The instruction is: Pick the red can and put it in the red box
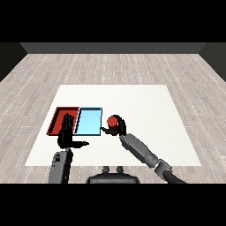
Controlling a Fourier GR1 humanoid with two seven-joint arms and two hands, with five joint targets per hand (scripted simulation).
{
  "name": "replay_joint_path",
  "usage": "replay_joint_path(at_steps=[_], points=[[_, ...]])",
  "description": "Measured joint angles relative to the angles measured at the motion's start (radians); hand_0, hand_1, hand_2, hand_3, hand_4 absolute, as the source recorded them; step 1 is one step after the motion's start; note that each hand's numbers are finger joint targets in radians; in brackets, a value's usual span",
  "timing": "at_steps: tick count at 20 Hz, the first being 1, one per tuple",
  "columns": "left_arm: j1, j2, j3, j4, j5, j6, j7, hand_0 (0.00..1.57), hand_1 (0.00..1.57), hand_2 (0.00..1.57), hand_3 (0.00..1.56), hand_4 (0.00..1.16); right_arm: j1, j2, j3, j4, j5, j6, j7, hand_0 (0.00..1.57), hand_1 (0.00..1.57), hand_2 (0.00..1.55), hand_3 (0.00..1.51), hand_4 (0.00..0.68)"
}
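You see the white table (145, 132) standing on a grey wooden floor (110, 66), with dark walls behind. Your left hand (67, 134) is flat, fingers straight, over the red tray (56, 119). Your right hand (118, 128) is curled around the red can (113, 121), just right of the light blue tray (88, 121).

Legible markings: none are showing anywhere in the head view. The red can (113, 120), the red tray (57, 120) and the light blue tray (89, 120) are presenting plain coloured faces, carrying no label, brand, number or sign. The white surface (145, 106) is likewise lying unmarked.
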Motion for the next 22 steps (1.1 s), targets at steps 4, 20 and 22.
replay_joint_path(at_steps=[4, 20, 22], points=[[0.001, -0.009, -0.036, -0.018, -0.034, 0.014, 0.009, 0.00, 0.00, 0.00, 0.00, 0.00, 0.036, -0.048, -0.009, -0.154, 0.054, -0.035, 0.034, 1.54, 1.54, 1.47, 1.40, 0.623], [-0.095, -0.035, -0.227, -0.079, -0.117, 0.115, 0.233, 0.00, 0.00, 0.00, 0.00, 0.00, 0.071, -0.125, -0.188, -0.391, 0.219, 0.077, 0.111, 1.44, 1.44, 1.42, 1.38, 0.634], [-0.117, -0.036, -0.271, -0.052, -0.130, 0.154, 0.237, 0.00, 0.00, 0.00, 0.00, 0.00, 0.083, -0.120, -0.204, -0.406, 0.236, 0.094, 0.107, 1.42, 1.42, 1.41, 1.39, 0.627]])
